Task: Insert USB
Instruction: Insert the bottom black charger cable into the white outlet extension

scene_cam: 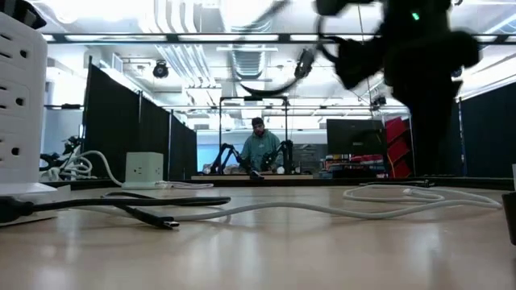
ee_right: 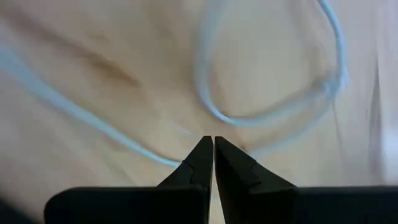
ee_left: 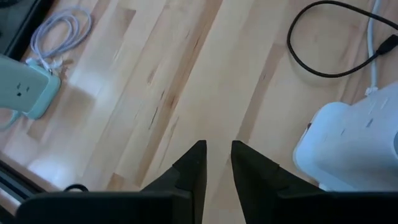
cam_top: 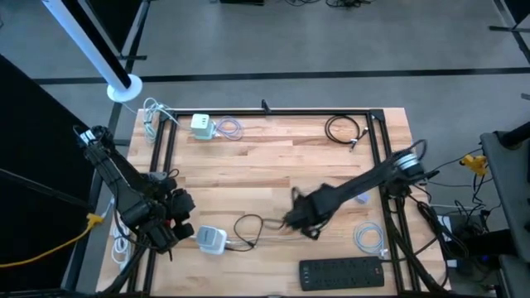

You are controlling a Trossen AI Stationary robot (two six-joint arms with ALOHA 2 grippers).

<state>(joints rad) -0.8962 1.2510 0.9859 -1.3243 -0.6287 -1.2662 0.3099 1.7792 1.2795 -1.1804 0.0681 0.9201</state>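
This is a robotics lab. In the low view's centre a person (scene_cam: 260,149) sits at another bench with two small arms (scene_cam: 230,158), between black curtain partitions (scene_cam: 121,121), under ceiling ducts (scene_cam: 250,60) and strip lights. At top of the high view, grey concrete floor (cam_top: 331,50) surrounds the framed wooden table (cam_top: 273,165).

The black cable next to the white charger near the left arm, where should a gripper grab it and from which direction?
Grip the black cable just behind its free plug end, coming straight down from above: it lies flat on the table, looped beside the white charger. Probably the right gripper, hovering nearby.
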